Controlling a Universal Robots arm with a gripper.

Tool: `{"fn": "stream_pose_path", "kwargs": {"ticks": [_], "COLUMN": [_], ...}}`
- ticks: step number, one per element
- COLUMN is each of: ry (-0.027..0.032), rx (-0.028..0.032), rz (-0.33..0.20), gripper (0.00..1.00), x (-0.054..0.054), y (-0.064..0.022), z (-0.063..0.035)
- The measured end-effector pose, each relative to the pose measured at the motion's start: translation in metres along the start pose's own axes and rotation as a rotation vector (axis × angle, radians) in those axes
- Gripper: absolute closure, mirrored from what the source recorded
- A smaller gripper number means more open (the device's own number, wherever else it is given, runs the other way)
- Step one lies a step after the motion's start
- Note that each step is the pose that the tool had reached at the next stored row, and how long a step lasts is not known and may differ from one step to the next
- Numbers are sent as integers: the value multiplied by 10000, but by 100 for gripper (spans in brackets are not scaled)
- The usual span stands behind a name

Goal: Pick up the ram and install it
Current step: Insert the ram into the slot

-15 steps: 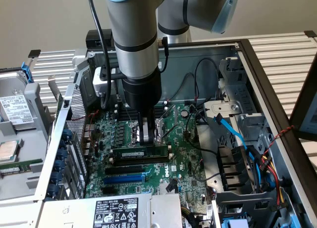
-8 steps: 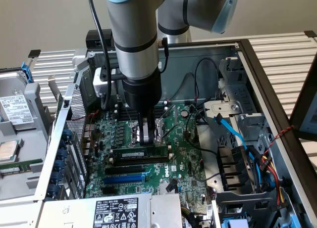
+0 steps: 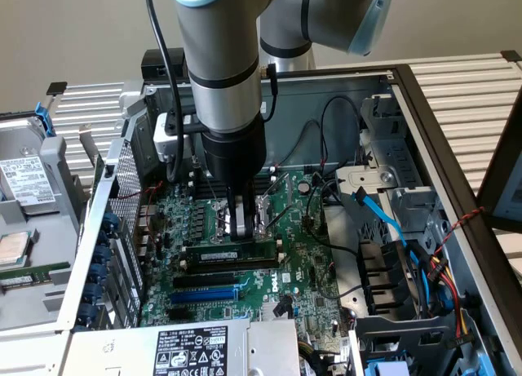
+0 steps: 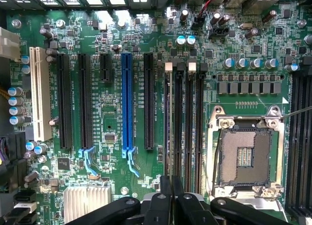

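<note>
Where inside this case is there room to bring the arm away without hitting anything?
Open space lies over the motherboard between the ram and the drive cage. It is crowded by the black cables and the blue cable, and beside the gripper.

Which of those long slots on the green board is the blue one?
The blue slot is the long one in the middle of the row of card slots. The black slots beside it are dark, and a white slot sits at the end.

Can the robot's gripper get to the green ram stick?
Probably yes: the gripper sits right over the ram, which stands in its slot on the motherboard, with nothing between them.
</note>
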State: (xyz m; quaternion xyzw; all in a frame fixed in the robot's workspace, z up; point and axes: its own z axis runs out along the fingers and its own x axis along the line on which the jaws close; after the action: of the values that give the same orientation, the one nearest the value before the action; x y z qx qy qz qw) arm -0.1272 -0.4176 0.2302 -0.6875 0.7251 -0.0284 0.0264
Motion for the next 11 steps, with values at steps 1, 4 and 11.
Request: {"fn": "stream_pose_path", "kwargs": {"ticks": [1, 4, 11], "ry": [0, 1, 1], "rx": [0, 0, 0], "rz": [0, 1, 1], "gripper": [88, 88, 80], "x": [0, 0, 0], "y": [0, 0, 0], "z": [0, 0, 0]}}
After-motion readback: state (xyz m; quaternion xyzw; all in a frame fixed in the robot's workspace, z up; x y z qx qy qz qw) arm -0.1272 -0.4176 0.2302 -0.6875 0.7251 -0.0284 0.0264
